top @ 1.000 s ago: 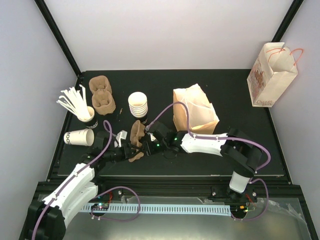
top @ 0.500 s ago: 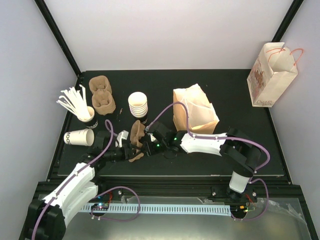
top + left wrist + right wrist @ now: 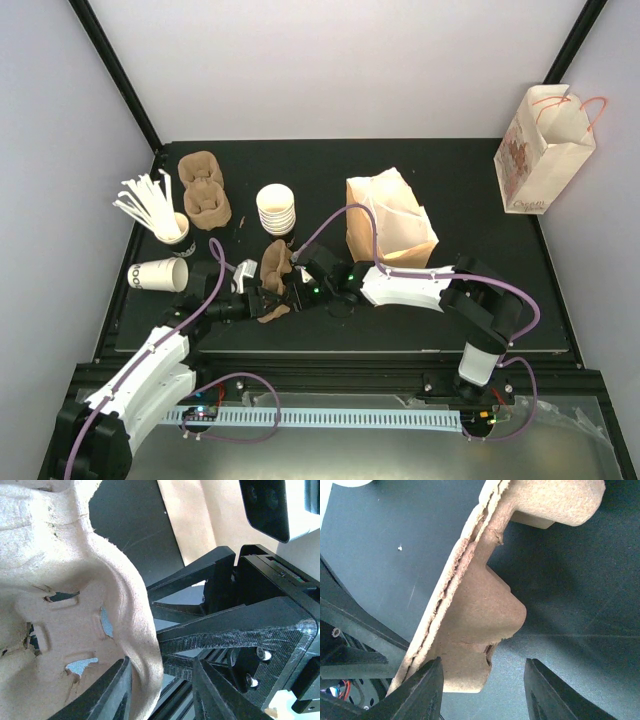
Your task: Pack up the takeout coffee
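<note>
left tool [image 3: 161, 670]: jaws apart around the carrier [image 3: 272, 282] rim. one finger is against the pulp and the other stands clear, so i see no pinch.
right tool [image 3: 482, 667]: also parted, with a flap of the same carrier between the fingers. it touches one side only.
carrier: up on edge between the two tools, near the front middle of the table [image 3: 450, 180], with nothing in its wells.
lone cup [image 3: 160, 275]: on its side at the left, apart from both tools.
stirrer cup [image 3: 176, 230]: upright just behind it, full of stirrers [image 3: 145, 205].
cup stack [image 3: 277, 208]: nested and upright behind the carrier, with no lid on it.
brown bag [image 3: 388, 215]: mid-table right. i cannot tell what is inside.
spare carriers [image 3: 205, 190]: piled at the far left.
white bag [image 3: 545, 150]: far right, past the table edge.
done: by my reading almost nothing. no cup is seated, lidded or bagged.
left: free a carrier, seat the cups, lid them and bag the lot. i cannot pick out any lids for sure.
wrist views only: the carrier edge splits into two layers, perhaps two nested carriers, and the gaps beside the fingers show.
top view only: where the cups and bags stand. the tools' jaws are lost in dark clutter there.
</note>
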{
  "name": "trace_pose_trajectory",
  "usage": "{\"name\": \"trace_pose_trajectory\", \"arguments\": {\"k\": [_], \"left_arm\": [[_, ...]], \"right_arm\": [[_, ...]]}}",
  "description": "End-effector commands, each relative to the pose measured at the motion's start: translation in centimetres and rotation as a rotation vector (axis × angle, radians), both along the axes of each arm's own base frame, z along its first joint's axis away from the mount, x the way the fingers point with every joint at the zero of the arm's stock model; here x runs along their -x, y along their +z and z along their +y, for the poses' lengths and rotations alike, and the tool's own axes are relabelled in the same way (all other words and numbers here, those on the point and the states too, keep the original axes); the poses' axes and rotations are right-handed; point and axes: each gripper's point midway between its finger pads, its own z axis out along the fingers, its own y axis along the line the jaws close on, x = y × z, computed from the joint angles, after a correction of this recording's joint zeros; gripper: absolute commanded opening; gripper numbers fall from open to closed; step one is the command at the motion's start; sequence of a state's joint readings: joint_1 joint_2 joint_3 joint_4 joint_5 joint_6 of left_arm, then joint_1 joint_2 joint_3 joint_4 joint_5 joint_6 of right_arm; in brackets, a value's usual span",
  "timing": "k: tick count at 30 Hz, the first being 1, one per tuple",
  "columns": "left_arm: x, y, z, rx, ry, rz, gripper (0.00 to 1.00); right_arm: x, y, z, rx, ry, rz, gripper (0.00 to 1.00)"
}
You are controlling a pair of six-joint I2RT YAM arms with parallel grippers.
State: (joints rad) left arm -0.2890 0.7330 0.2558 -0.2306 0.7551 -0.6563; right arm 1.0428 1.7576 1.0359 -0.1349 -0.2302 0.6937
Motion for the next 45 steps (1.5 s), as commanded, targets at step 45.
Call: {"name": "trace_pose_trajectory", "arguments": {"k": [45], "left_arm": [[-0.2, 2.2, -0.6, 0.073, -0.005, -0.016, 0.11]], "right_arm": [[-0.6, 3.1, -2.7, -0.006, -0.072, -0.1, 0.47]]}}
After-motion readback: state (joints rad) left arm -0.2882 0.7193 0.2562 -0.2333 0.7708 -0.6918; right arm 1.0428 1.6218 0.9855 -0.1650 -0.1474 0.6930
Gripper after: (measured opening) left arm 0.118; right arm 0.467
